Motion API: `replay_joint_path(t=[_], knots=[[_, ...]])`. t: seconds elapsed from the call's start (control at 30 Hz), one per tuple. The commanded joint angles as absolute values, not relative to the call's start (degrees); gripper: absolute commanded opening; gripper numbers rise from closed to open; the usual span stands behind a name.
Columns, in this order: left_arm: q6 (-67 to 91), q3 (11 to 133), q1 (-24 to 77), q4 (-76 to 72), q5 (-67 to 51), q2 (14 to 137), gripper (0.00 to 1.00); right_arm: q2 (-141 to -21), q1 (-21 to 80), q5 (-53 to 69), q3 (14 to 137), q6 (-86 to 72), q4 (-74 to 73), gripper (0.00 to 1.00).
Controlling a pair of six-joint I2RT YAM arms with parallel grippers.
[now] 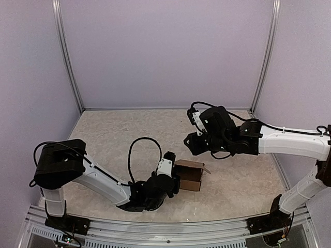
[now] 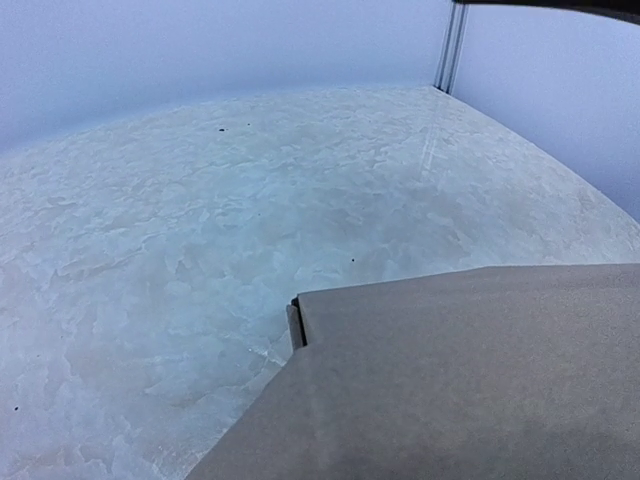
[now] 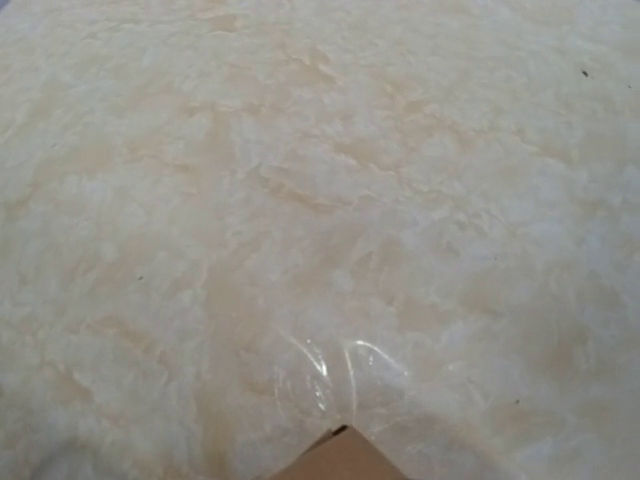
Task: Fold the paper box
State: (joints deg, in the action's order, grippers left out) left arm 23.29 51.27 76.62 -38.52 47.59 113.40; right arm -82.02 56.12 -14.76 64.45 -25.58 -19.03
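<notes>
Paper box (image 1: 191,174) seen partly folded, small flap sticking out at right; set on tabletop (image 1: 119,134), just front of centre. Left end effector (image 1: 174,178) placed against box's left side, jaws closed; grip on box not confirmed. Right end effector (image 1: 190,143) held above tabletop behind box, apart; its opening cannot be told.

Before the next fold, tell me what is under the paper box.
The paper box sits on the marbled table, and tabletop shows along its free edges. The patch directly beneath it is covered by the cardboard and cannot be seen.
</notes>
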Motion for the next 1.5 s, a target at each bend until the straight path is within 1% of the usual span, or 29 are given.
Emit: replay_joint_path(t=[0.0,0.2,0.27,0.53,0.6,0.67,0.8,0.9,1.07,1.2,1.3,1.47], knots=[[19.64,49.19,76.9,-43.07,47.34,118.48,0.0,-84.06,55.64,-17.91,60.72,-30.48,-14.91,0.24],[18.08,50.36,76.99,-46.84,47.92,122.45,0.0,-83.82,55.93,-19.07,55.34,-34.14,-10.6,0.04],[17.61,50.81,77.07,-47.17,48.28,123.48,0.0,-83.77,56.4,-19.19,54.01,-35.08,-9.76,0.0],[17.74,52.29,77.08,-46.77,49.29,125.59,0.0,-84.58,59.7,-22.23,50.23,-38.76,-7.86,0.0],[17.8,52.62,77.31,-46.21,49.64,125.68,0.03,-84.99,60.58,-23.44,49.5,-39.36,-7.7,0.0],[17.69,52.56,77.63,-46.0,50.23,125.62,0.08,-85.46,61.6,-25.36,49.34,-39.53,-8.11,0.0],[17.25,52.36,78.62,-44.62,51.59,124.82,0.27,-85.95,62.7,-27.83,48.54,-40.24,-8.4,0.0],[15.8,51.11,79.71,-44.76,53.7,122.8,0.38,-85.98,63.0,-28.85,47.24,-40.83,-7.85,0.0],[12.36,48.87,82.4,-45.46,56.6,118.83,0.51,-85.62,63.61,-30.28,45.07,-41.76,-7.16,0.0],[8.64,47.16,85.14,-45.32,60.43,115.81,0.64,-85.97,64.09,-30.75,43.81,-42.4,-6.36,0.0],[7.01,46.1,86.71,-43.79,62.72,113.39,0.69,-86.44,64.33,-30.93,43.11,-42.86,-5.52,0.0],[9.75,41.85,87.6,-39.34,60.73,106.36,0.7,-87.31,64.75,-30.95,42.14,-43.19,-4.15,0.0]])
